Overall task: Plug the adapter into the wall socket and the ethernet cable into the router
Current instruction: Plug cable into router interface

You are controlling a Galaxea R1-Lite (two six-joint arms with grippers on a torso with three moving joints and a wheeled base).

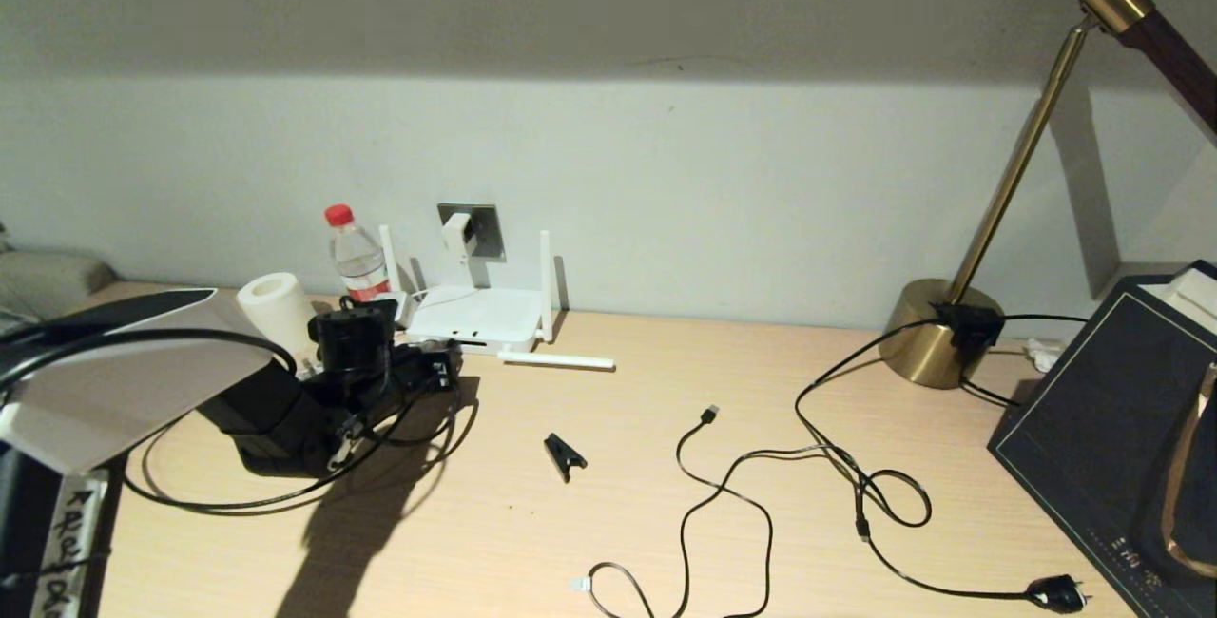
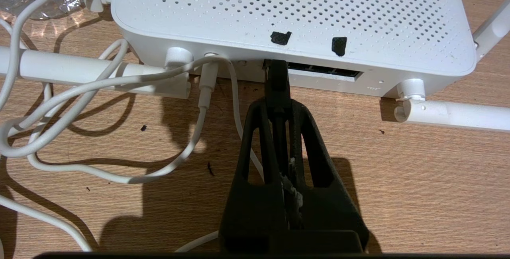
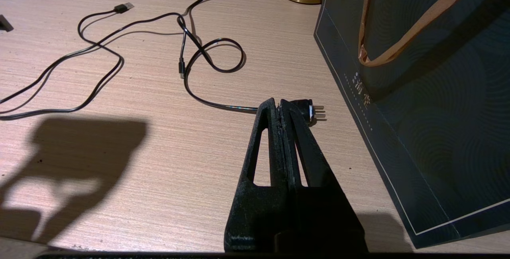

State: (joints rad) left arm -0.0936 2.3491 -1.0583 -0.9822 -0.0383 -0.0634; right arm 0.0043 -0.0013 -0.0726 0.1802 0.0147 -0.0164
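The white router (image 1: 475,314) lies against the wall below the grey wall socket (image 1: 485,230). The white adapter (image 1: 458,232) sits in that socket, and its thin white cord (image 2: 119,83) runs to the router's port edge. My left gripper (image 2: 277,105) (image 1: 439,369) is shut on the ethernet cable (image 2: 276,81), whose black end is at the leftmost port of the router (image 2: 291,8). Slack black cable (image 1: 238,504) loops under the left arm. My right gripper (image 3: 281,101) is shut on nothing, low over the table beside a chunky plug (image 3: 308,107).
A water bottle (image 1: 357,257) and a white paper roll (image 1: 274,304) stand left of the router. A black clip (image 1: 564,454), a USB-tipped cable (image 1: 708,414) and the chunky-plug cable (image 1: 1055,591) lie mid-table. A brass lamp base (image 1: 936,333) and a dark bag (image 1: 1103,437) stand on the right.
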